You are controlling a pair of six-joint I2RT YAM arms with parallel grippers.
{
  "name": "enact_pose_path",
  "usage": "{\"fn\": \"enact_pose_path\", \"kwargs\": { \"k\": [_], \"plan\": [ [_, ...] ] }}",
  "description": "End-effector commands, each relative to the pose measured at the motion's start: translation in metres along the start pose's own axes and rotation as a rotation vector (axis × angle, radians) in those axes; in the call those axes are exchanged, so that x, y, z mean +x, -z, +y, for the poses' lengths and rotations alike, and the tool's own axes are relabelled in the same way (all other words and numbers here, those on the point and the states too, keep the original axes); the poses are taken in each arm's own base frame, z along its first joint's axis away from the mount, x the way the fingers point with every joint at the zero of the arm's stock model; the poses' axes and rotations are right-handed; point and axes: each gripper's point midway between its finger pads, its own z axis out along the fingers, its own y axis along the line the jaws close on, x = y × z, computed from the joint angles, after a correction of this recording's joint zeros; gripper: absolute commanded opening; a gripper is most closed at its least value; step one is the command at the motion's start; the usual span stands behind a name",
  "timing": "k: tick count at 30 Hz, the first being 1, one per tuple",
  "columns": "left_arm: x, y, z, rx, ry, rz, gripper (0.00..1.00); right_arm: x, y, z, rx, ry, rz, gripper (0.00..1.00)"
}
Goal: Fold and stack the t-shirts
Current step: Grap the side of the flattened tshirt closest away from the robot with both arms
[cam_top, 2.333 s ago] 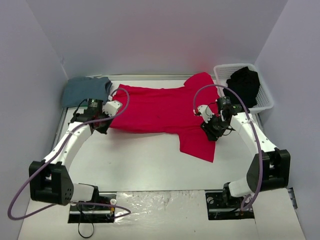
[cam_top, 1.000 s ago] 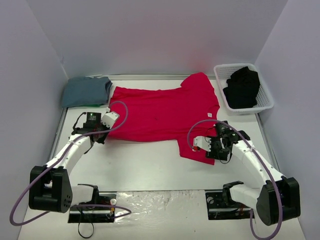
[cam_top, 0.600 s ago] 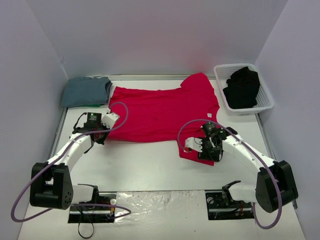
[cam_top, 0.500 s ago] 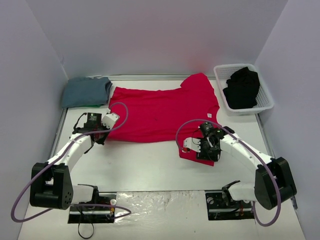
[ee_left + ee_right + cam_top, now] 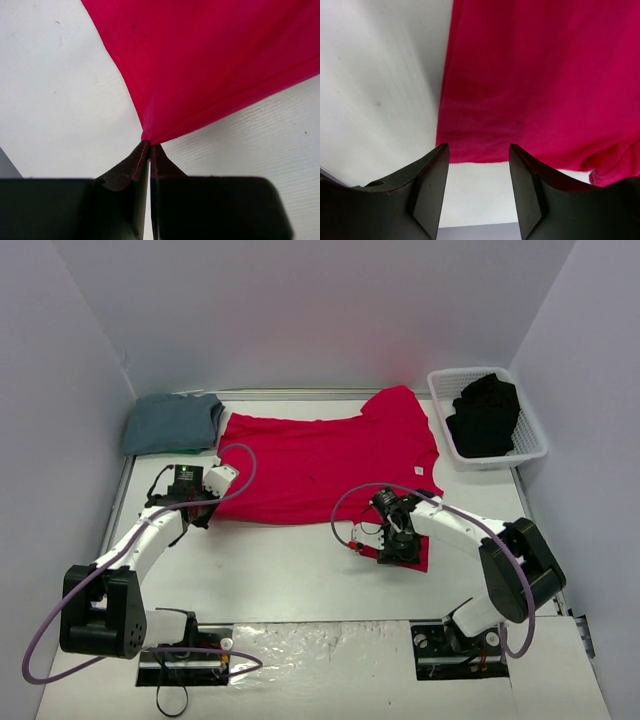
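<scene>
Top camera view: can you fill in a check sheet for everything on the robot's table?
Surface: white table, bare in front of the shirts.
Job's things: red shirt spread flat, not folded; grey shirt folded at the far left corner; black shirt bunched up in the basket.
Clutter: only the white basket, far right.
Grippers: left end effector shut on the red shirt's near left corner; right end effector open at the shirt's near right edge, holding nothing.
Cables: purple cables loop off both arms; the right one hangs over the red shirt.
Surroundings: plain walls on three sides.
</scene>
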Motion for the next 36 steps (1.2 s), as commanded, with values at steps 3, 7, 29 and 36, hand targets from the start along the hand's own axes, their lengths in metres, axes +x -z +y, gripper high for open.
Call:
{"fn": "enact_pose_path", "kwargs": {
  "k": [3,7,29,36],
  "plan": [
    [-0.013,0.008,0.009,-0.027,0.013,-0.042,0.02,-0.001,-0.002,0.003,-0.033,-0.022,0.062,0.46],
    [-0.012,0.009,0.008,-0.025,0.011,-0.043,0.02,0.001,-0.005,0.003,-0.037,-0.03,0.078,0.47],
    [-0.015,0.012,0.009,-0.031,0.01,-0.055,0.02,-0.01,0.014,0.014,-0.109,-0.023,0.059,0.58],
    [-0.013,0.01,0.009,-0.027,0.01,-0.045,0.02,-0.007,0.012,0.023,-0.149,-0.008,0.098,0.57]
  ]
}}
